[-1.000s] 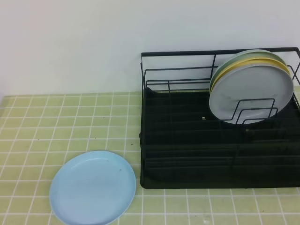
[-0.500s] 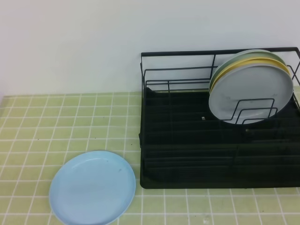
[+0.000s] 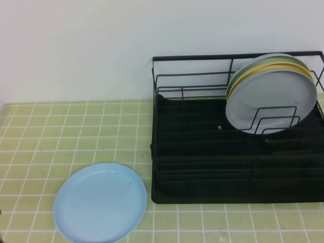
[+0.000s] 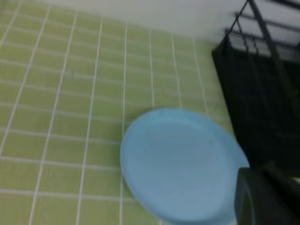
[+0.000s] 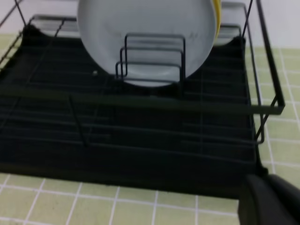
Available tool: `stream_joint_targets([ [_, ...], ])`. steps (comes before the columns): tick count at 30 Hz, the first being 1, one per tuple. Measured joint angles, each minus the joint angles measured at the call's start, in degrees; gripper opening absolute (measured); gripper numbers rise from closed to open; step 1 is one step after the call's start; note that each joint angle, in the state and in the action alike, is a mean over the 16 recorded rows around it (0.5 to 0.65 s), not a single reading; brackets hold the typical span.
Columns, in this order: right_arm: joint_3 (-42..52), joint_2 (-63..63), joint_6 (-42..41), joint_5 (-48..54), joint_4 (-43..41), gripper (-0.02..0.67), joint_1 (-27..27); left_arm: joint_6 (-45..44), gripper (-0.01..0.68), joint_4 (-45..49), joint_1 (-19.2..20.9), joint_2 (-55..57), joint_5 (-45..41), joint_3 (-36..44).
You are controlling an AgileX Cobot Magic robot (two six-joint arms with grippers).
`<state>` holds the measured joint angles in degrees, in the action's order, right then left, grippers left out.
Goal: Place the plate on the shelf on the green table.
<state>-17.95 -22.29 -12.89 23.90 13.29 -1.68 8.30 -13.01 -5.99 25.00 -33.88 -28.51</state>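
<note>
we start with the green table (image 3: 61,126), matte square tiles with white grout. the shelf (image 3: 202,167), black wire over a flat tray base, fills the 3 o'clock side and already holds a grey-white plate (image 3: 273,96) upright with a yellow plate (image 3: 253,72) behind it. the plate (image 3: 99,202), round, sky-blue and shallow-rimmed, lies flat at 7 o'clock, just beside the shelf's left edge. we judge the left gripper (image 4: 267,197) nearer: from it the plate lies toward 2 o'clock. both it and the right gripper (image 5: 272,201) are closed and hold nothing.
</note>
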Motion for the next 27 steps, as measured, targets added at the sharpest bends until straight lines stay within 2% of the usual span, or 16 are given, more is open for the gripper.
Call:
stream_joint_targets([
  [6,-0.04,-0.45,-1.3,-1.1,0.86,0.01,-0.06,-5.15,0.007,-0.87,0.0,14.55,-9.32,-8.29],
  [9,-0.06,-0.45,-1.35,-1.3,1.26,0.01,-0.07,-7.75,0.039,-0.97,0.0,21.72,-11.83,-11.46],
  [14,-0.09,-0.45,-1.39,-1.4,1.89,0.01,-0.07,-10.38,0.162,-0.87,0.0,31.55,-12.36,-14.72],
  [21,-0.1,-0.45,-1.4,-1.71,2.38,0.01,-0.07,-9.88,0.359,0.52,0.0,43.01,-8.19,-16.28],
  [24,-0.1,-0.45,-1.4,-1.92,2.4,0.01,-0.07,-9.34,0.411,1.22,0.0,47.32,-5.66,-16.41],
  [27,-0.1,-0.45,-1.4,-2.13,2.42,0.01,-0.07,-8.79,0.428,1.97,0.0,51.5,-3.0,-16.46],
])
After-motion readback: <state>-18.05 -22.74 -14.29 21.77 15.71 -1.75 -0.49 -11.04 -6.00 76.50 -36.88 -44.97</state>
